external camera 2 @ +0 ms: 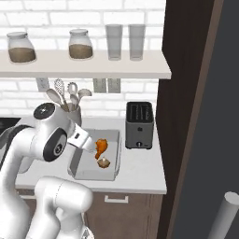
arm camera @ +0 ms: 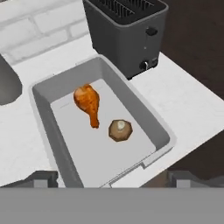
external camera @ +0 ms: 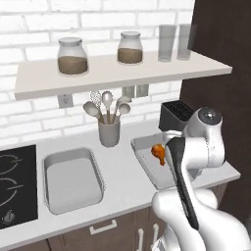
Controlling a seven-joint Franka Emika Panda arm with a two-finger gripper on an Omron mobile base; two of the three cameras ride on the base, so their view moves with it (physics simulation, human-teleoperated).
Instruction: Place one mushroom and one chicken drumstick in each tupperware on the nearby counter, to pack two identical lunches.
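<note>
On the pale counter lie two light-grey tupperware trays. The right tupperware holds an orange chicken drumstick and a brown mushroom, lying side by side on its floor. The same drumstick and mushroom appear in the right base view, and the drumstick peeks out beside the arm in the left base view. The left tupperware has nothing in it. My gripper hangs above the right tray's near rim, open, with nothing between its fingertips.
A black toaster stands just behind the right tray. A grey utensil holder sits at the back between the trays. The black stovetop lies at the far left. A wall shelf with jars hangs overhead, and a dark tall cabinet bounds the right.
</note>
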